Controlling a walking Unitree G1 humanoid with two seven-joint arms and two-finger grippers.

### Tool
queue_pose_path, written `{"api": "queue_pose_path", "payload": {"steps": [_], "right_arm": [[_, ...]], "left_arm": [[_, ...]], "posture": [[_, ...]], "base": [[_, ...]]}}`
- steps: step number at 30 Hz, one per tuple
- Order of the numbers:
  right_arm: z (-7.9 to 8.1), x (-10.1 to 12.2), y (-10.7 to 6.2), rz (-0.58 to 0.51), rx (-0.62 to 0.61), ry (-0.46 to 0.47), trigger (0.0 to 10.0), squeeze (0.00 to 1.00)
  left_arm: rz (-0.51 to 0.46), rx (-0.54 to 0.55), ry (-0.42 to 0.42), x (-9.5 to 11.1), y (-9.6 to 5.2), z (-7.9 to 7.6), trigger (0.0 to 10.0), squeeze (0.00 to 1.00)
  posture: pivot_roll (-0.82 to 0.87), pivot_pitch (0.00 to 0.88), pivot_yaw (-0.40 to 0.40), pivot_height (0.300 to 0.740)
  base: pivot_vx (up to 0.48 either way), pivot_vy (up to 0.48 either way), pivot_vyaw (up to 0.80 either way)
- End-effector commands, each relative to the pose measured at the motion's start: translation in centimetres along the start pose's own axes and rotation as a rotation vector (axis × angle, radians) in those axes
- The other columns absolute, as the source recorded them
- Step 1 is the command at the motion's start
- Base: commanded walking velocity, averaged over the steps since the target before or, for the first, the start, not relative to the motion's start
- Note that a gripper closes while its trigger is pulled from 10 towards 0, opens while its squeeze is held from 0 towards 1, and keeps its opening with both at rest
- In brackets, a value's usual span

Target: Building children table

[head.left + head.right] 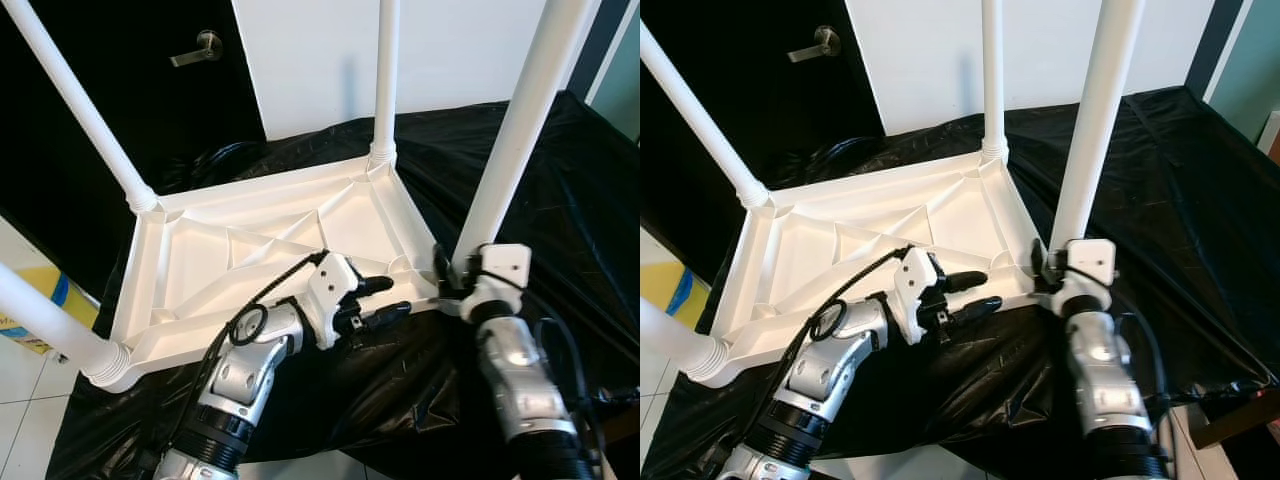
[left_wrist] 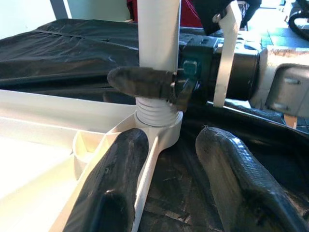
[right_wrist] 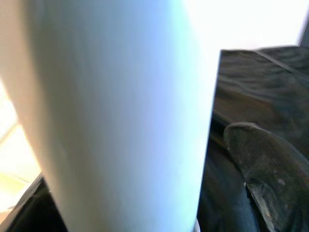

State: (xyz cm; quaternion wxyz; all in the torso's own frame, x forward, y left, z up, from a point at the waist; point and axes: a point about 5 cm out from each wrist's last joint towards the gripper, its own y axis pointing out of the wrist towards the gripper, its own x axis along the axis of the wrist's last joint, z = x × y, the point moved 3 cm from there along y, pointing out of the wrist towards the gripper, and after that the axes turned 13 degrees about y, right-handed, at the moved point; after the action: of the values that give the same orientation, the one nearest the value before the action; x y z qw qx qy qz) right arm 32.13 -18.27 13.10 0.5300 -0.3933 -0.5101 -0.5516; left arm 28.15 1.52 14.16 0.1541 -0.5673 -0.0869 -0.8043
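1. The children's table (image 1: 270,250) lies upside down on a black plastic sheet (image 1: 560,190), its ribbed white underside facing up and its four legs standing skyward from the corners.

2. My right gripper (image 1: 450,270) is open around the near-right leg (image 1: 520,130) just above its threaded collar; in the left wrist view I see one of its fingers (image 2: 145,82) reaching across the tube.

3. My left gripper (image 1: 385,298) is open, fingers spread apart, hovering over the table's near edge just beside that same corner socket (image 2: 154,123). It holds nothing.

4. I judge the whole thing to be light, hollow moulded plastic: stiff enough to keep its shape, but the long legs give a lot of leverage on their sockets, so a sideways shove could strain the thread.

5. The leg's surface looks smooth and glossy, so I expect it to slip under a twisting grip; holding low, near the collar, seems the safest place.

6. The sheet underneath looks slick too, so the tabletop may slide or turn when I twist. Bracing the frame's rim with my left gripper should steady it.
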Motion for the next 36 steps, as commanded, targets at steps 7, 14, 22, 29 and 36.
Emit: {"api": "queue_pose_path", "payload": {"steps": [7,14,22,29,36], "right_arm": [[0.9,0.3,0.5,0.077,0.324,-0.050,10.0,0.00],[0.3,0.2,1.2,0.117,0.394,-0.092,7.6,0.00],[-0.8,-0.7,1.2,0.180,0.411,-0.091,0.0,0.00],[-1.3,-1.4,0.8,0.210,0.406,-0.077,0.0,0.00],[-1.4,-2.0,0.5,0.228,0.391,-0.056,1.1,0.00]], "left_arm": [[0.033,0.022,0.015,-0.6,0.0,0.3,10.0,0.00],[0.034,0.016,0.021,-0.6,0.1,0.3,10.0,0.00],[0.032,0.019,0.027,-0.5,0.2,0.4,10.0,0.00],[0.031,0.018,0.026,-0.6,0.2,0.3,10.0,0.00],[0.031,0.016,0.024,-0.6,0.2,0.2,10.0,0.00]], "posture": [[-0.22,0.000,0.094,0.740],[-0.22,0.000,0.093,0.740],[-0.21,0.000,0.089,0.740],[-0.21,0.000,0.086,0.740],[-0.22,0.000,0.088,0.740]], "base": [[0.000,0.000,0.00],[0.000,0.000,0.00],[0.000,0.000,0.00],[0.000,0.000,0.00],[0.000,0.000,0.00]]}}
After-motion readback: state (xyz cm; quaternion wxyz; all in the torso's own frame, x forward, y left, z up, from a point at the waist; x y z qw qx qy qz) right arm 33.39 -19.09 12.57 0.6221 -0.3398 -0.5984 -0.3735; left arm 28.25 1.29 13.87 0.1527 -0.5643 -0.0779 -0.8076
